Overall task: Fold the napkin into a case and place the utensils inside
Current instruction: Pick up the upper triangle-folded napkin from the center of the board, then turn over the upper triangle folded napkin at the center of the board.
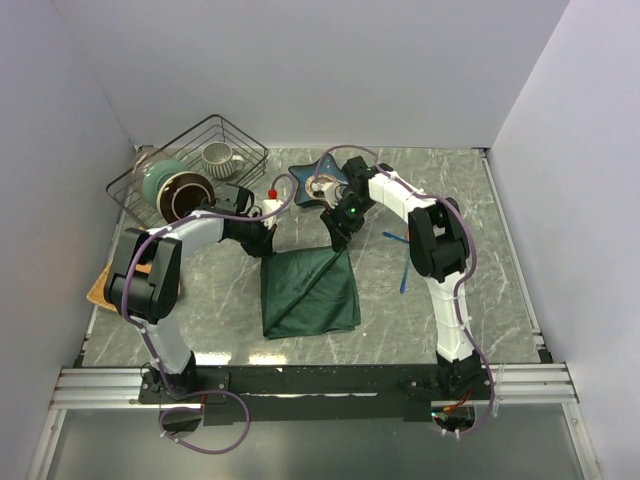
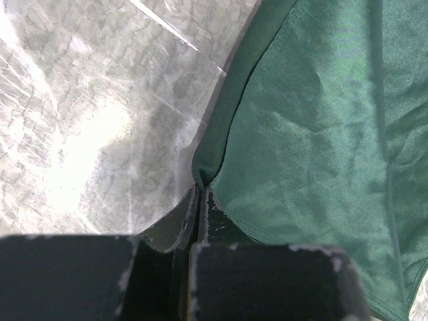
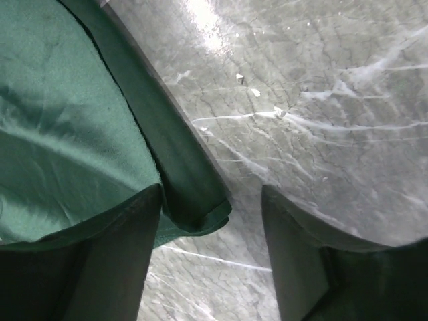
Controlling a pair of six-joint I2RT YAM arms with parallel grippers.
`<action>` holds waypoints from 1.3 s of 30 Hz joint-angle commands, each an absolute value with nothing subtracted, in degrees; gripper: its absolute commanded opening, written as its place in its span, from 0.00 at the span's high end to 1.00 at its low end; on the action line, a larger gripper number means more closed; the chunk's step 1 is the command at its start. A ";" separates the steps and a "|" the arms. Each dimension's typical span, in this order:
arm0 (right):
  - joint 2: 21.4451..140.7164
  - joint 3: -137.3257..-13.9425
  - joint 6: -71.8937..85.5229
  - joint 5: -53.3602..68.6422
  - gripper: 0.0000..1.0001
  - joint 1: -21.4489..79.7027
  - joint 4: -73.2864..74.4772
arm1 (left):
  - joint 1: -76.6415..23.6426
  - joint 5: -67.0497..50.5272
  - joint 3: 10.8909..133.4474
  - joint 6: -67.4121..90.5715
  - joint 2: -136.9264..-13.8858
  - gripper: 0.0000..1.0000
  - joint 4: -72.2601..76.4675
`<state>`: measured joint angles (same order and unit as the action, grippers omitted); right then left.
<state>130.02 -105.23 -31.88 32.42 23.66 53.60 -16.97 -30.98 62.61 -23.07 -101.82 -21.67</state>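
The dark green napkin (image 1: pixel 308 290) lies in the middle of the table, creased and layered, with its far corners drawn up toward both grippers. My left gripper (image 1: pixel 262 245) is shut on the napkin's far left edge (image 2: pixel 301 114), with the cloth pinched at the fingertips (image 2: pixel 200 190). My right gripper (image 1: pixel 338 240) is open at the far right corner. In the right wrist view the folded corner (image 3: pixel 194 200) hangs loose beside the left finger (image 3: pixel 127 254), between the parted jaws (image 3: pixel 210 194). A bright blue utensil (image 1: pixel 403 268) lies right of the napkin. I cannot make out the pink utensil.
A blue star-shaped dish (image 1: pixel 322 178) sits just behind the grippers, with a small red-topped white object (image 1: pixel 272 197) beside it. A wire basket (image 1: pixel 190 165) with a mug and bowls stands at the back left. An orange-tan mat (image 1: pixel 98 288) lies at the left edge.
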 commanded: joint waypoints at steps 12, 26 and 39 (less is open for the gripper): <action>136.93 -113.55 -34.28 42.36 0.58 21.71 68.01 | -16.70 -31.55 62.58 -22.94 -99.49 0.99 -19.51; 130.80 -112.69 -32.96 44.91 1.00 19.51 67.26 | -15.38 -35.33 63.63 -23.37 -95.99 0.99 -20.92; 101.71 -95.98 -33.48 25.77 1.00 19.25 37.73 | -15.21 -33.23 69.25 -38.84 -83.76 0.99 -16.63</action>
